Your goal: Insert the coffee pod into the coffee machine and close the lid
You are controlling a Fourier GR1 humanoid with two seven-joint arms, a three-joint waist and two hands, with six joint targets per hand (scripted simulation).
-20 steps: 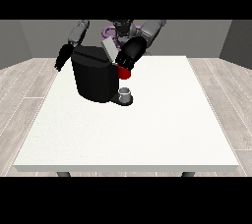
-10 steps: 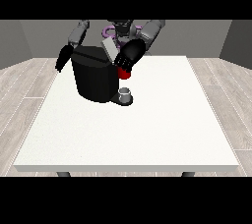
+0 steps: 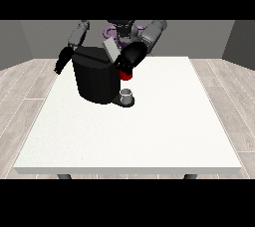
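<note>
My hand at the view's right sits at the coffee machine, three o'clock side, over a red thing at the machine; fingers unreadable. A grey thing stands below, at six o'clock.

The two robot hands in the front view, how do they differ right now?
The robot hand at the view's right is at the coffee machine's top, just above a red thing at the machine. The robot hand at the view's left hangs beside the machine, touching nothing visible. Both are black.
</note>
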